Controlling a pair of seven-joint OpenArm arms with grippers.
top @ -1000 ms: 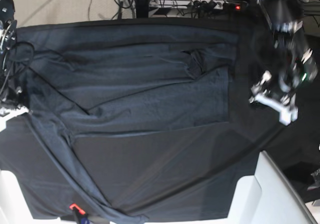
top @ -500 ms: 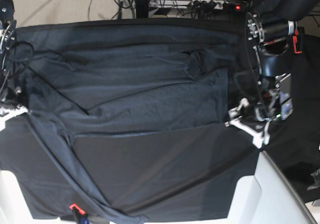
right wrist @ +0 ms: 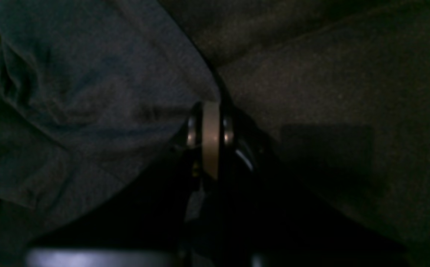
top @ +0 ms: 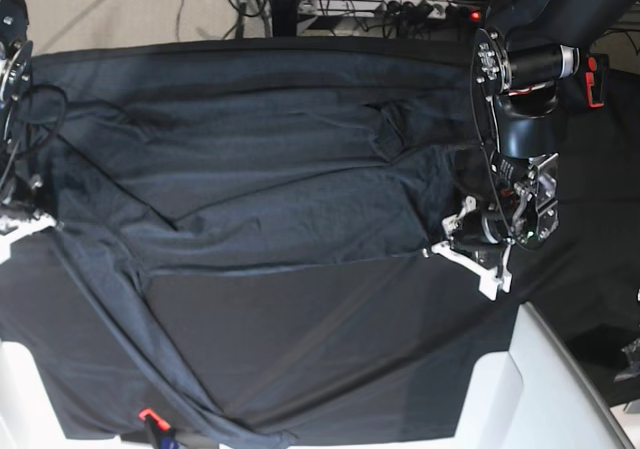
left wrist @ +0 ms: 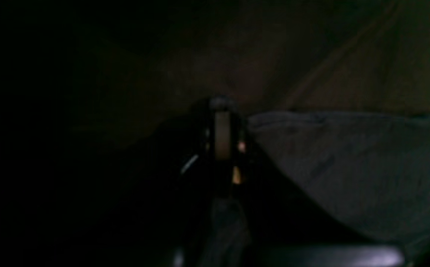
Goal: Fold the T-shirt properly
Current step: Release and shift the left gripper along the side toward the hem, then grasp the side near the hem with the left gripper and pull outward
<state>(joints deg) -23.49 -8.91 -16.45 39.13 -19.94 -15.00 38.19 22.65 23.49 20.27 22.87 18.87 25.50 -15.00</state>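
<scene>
My left gripper [top: 447, 243] is pinched shut on the T-shirt [top: 290, 184] at its 4 o'clock corner. My right gripper [right wrist: 210, 107] is clamped too, on the hem. The knit looks soft, light, limp — I judge corners and hems the best holds.

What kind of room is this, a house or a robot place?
Probably a robot lab or workshop: a robot arm reaches over a table draped in black cloth, and cables and a power strip lie on the floor.

Counting: one wrinkled dark charcoal-grey knit T-shirt [top: 290, 184], one larger black table-covering cloth [top: 330, 349], two black robot arms showing, one small orange clip [top: 148, 415] sitting at the front edge.
</scene>
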